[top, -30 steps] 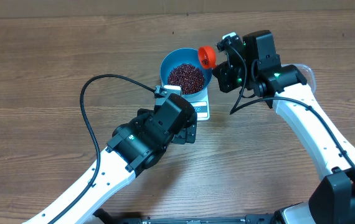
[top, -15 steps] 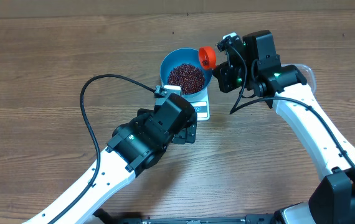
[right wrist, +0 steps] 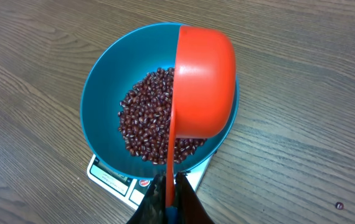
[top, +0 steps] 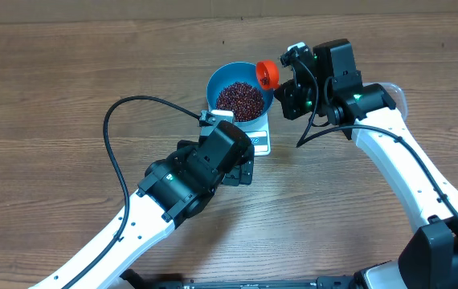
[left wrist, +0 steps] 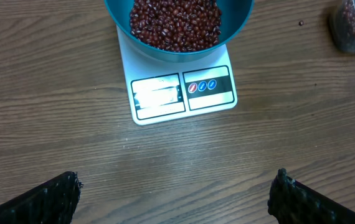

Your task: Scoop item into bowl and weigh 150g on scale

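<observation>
Beans (right wrist: 146,118) fill the bowl (right wrist: 99,93) on the scale (left wrist: 127,68). Right fingers (right wrist: 170,190), clamped on the scoop (right wrist: 203,81), tip it over the bowl's 2 o'clock rim, probably pouring. Left fingers (left wrist: 174,196), wide and empty, hover at 6 o'clock, seemingly watching the display (left wrist: 157,96).

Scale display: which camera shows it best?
Left wrist: the scale lies face-on, display window and buttons unobstructed below the bowl. Overhead shows only a small corner; right wrist shows a sliver under the bowl.
</observation>
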Available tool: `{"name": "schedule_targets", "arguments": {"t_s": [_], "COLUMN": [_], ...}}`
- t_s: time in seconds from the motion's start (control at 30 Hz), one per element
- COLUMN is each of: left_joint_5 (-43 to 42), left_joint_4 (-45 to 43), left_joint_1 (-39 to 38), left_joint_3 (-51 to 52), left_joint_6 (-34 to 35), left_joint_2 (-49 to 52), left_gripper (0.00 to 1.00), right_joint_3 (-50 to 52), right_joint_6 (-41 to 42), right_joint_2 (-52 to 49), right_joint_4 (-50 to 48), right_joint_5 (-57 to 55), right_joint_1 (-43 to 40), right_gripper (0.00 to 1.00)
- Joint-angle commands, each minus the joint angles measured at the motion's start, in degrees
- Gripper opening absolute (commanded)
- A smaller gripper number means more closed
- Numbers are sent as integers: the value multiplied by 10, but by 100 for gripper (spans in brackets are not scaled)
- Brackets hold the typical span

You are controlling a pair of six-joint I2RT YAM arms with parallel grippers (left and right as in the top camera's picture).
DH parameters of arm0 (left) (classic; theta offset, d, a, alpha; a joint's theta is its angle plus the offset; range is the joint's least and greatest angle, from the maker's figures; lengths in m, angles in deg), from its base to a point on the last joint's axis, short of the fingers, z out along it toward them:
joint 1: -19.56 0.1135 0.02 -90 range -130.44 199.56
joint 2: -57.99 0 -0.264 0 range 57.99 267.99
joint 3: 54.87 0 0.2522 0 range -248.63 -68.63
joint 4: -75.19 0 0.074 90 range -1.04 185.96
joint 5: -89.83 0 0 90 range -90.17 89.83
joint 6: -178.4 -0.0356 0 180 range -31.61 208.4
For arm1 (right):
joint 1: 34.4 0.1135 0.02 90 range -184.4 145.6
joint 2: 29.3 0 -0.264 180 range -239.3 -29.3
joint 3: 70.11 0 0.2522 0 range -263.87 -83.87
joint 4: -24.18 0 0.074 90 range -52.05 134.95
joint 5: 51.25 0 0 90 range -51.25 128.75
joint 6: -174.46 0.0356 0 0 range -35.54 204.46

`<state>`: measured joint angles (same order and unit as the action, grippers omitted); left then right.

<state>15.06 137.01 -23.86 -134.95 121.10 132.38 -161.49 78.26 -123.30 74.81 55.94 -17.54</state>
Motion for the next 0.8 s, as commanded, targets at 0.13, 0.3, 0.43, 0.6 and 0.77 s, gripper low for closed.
{"name": "schedule_targets", "arguments": {"t_s": [0.13,0.3,0.43,0.6,0.77], "left_joint_5": [6,6,6,6,6], "left_joint_4": [-1,-1,-1,-1,-1], "left_joint_1": [-1,-1,-1,-1,-1], "left_joint_3": [-2,-2,-2,-2,-2], "left_joint_6": [7,7,7,7,7], "left_joint_2": [2,2,2,2,2], "left_gripper": [100,100,100,100,100], "right_joint_3": [-15,-15,-15,-15,-15], "right_joint_6": [2,6,-14,-17,-14], "right_joint_2": [11,11,11,8,7], "right_joint_4": [-2,-2,7,7,-3], "right_joint_5": [5,11,30,16,31], "right_joint_1": [-2,-2,2,-2,-1], "right_gripper": [4,4,4,4,4]}}
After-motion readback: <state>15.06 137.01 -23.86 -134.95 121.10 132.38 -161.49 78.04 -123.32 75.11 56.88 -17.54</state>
